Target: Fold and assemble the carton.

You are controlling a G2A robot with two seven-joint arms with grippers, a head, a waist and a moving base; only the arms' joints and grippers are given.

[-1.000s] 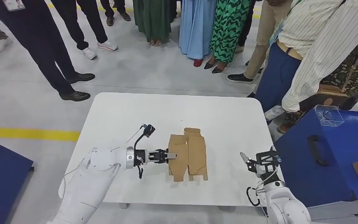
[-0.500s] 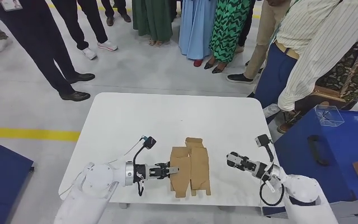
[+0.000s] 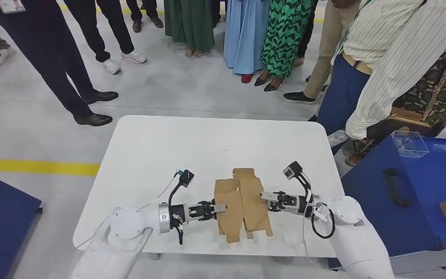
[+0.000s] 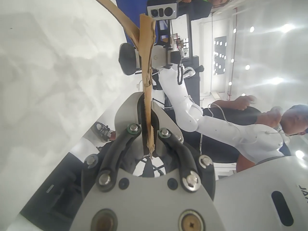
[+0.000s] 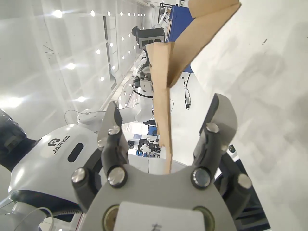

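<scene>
**Carton gripped on one side, bracketed on the other**

The flattened brown carton [image 3: 240, 202] is over the near middle of the white tabletop [image 3: 174, 146]. Its long axis runs away from the robot, so one long edge faces each arm. Whether it rests on the surface or hangs just clear of it I cannot tell.

The left pincer [image 4: 147, 111] is pressed together on the left-hand edge, with the cardboard nipped between its pads. The right pincer [image 5: 166, 111] is spread, and the opposite edge stands roughly midway in its gap, touching neither finger.

Since that edge already lies inside the right pincer, the coming move probably needs a squeeze rather than any further reach. The layers splay apart beyond the fingers (seen in both wrist views), so the grip might catch one ply only.
</scene>
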